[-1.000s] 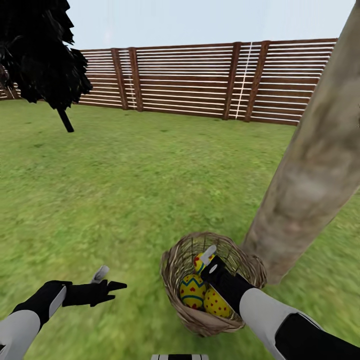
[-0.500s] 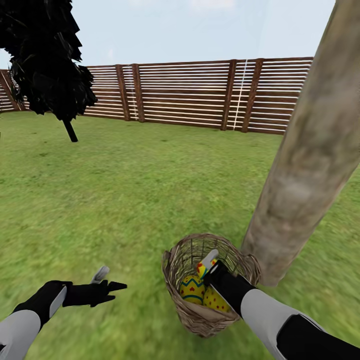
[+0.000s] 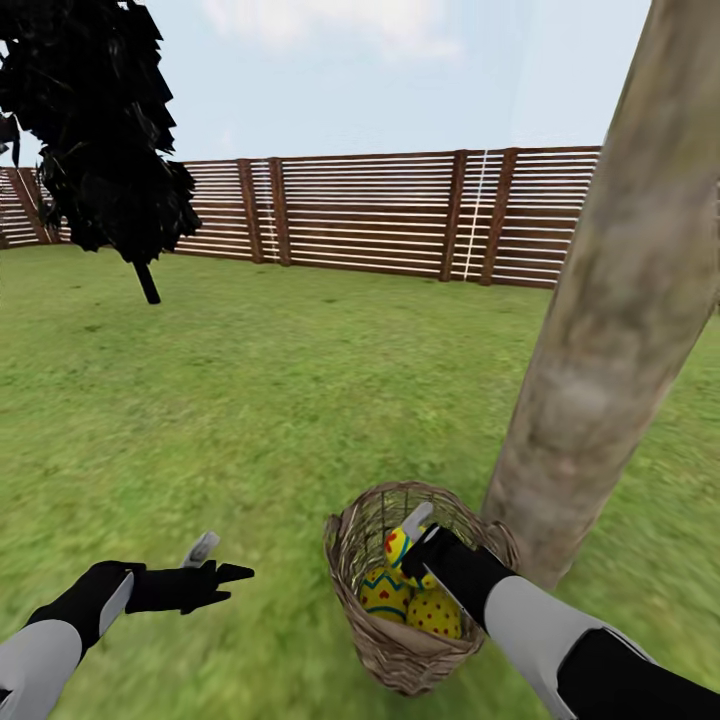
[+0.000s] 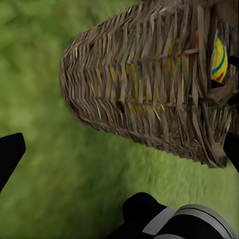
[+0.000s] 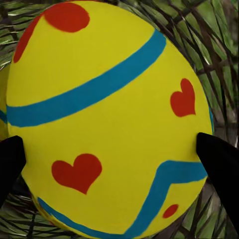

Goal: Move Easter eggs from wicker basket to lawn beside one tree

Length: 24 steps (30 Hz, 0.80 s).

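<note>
Nearest the camera, the right gripper (image 3: 408, 541) reached down inside the wicker basket (image 3: 352, 560), its jaws clasped around one Easter egg (image 5: 112, 119); in the right wrist view that egg sat between the two dark fingertips (image 5: 219, 162), its hearts and blue bands plain. The gripper and forearm hid much of it in the head view, where two more eggs (image 3: 384, 592) (image 3: 436, 614) lay lower in the basket, partly screened by the rim and weave. The left wrist view caught only a sliver of yellow through the wicker wall.

The left gripper (image 3: 215, 560) hung over bare lawn (image 3: 280, 420) well apart from the basket, its jaws spread and holding nothing.

The basket stood just beside the foot of the thick pale tree (image 3: 610, 330), whose crown was cut off by the frame's edge. That trunk blocked the right side; open grass ran forward and leftward. Far off stood a black-foliaged tree (image 3: 100, 140) and the slatted fence (image 3: 380, 215).
</note>
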Tool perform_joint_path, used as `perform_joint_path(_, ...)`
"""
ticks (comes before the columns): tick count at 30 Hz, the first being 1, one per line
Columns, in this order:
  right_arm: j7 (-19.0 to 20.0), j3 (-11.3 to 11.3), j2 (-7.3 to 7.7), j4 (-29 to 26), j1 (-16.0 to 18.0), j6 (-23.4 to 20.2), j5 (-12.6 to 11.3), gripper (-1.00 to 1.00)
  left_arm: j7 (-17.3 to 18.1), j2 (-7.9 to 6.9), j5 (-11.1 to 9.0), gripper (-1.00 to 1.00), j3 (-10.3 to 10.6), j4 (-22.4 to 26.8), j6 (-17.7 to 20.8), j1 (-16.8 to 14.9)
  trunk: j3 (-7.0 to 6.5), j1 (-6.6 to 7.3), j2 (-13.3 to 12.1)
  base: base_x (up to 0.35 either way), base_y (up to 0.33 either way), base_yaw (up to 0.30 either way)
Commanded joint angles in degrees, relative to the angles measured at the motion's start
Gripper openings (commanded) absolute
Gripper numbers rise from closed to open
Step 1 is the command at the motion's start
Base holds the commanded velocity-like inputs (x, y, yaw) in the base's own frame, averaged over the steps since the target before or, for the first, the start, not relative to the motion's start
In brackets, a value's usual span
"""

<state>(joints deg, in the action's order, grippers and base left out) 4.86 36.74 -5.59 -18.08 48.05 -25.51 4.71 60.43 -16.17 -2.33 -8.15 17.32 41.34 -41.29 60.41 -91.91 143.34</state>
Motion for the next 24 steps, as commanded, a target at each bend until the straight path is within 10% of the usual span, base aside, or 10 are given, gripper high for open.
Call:
perform_joint_path(1,0.5,0.1,0.43,-0.7,0.0,-0.6,0.5,-1.00,0.0,0.00,-0.2,1.00,-0.1,0.0,0.5,0.0,-0.17,0.03,0.0,0.000,0.000,0.000)
perform_joint_path(6,0.6,-0.5,1.67,-1.4,0.0,-0.8,0.4,-1.00,0.0,-0.04,-0.2,1.00,0.0,0.0,0.4,0.0,-1.28,0.16,-0.1,-0.159,0.000,0.000)
perform_joint_path(11,1.1,-5.7,2.32,-2.7,0.0,-0.9,0.6,-1.00,0.0,-0.15,-0.3,1.00,-0.2,0.1,0.1,0.0,-2.31,0.68,-0.9,-0.008,0.000,0.000)
perform_joint_path(19,26.2,-10.7,8.47,-7.2,0.0,-1.2,0.6,-1.00,0.0,-0.18,-0.3,1.00,-0.2,0.1,0.0,0.0,-3.74,2.44,-4.1,-0.010,0.000,0.000)
perform_joint_path(24,35.1,-14.7,11.46,-10.2,0.0,-0.7,0.5,-1.00,0.0,-0.18,-0.2,1.00,-0.1,0.0,-0.1,0.0,-4.64,3.53,-6.1,-0.292,0.000,0.000)
